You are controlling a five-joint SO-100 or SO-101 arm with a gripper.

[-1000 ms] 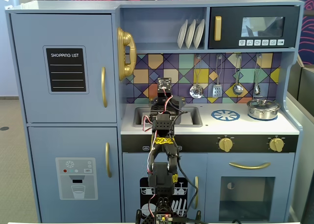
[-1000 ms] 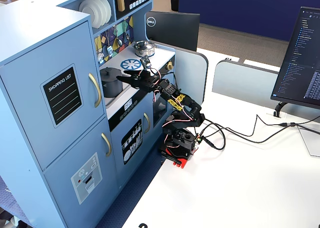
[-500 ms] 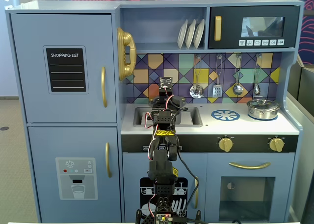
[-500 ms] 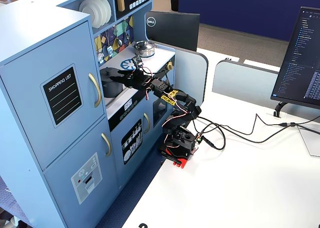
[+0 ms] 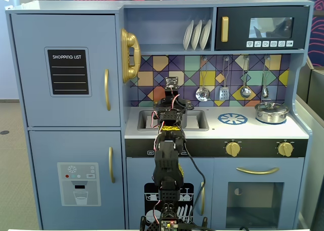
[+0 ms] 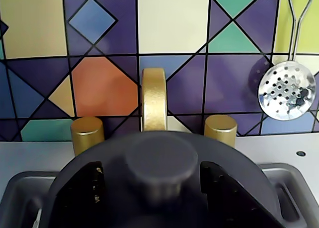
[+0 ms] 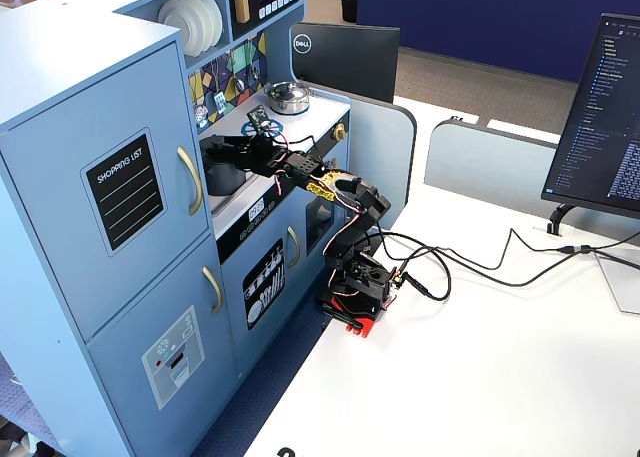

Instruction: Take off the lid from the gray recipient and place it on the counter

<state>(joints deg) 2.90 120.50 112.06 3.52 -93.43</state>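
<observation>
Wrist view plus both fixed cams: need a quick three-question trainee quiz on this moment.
1. True or false: the lid is already off the gray recipient.
2. Where does the gray recipient stand? A in the sink; B in the microwave; C on the plate shelf.
3. Fill in: in the front fixed view, the shiny silver pot stands to the ___ of the blue burner ring.

Key: 1 false; 2 A; 3 right.

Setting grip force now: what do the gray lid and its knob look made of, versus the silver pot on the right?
The lid and knob look matte dark gray, without glints, probably painted wood or plastic. The silver pot looks like polished metal, reflecting light.
</observation>
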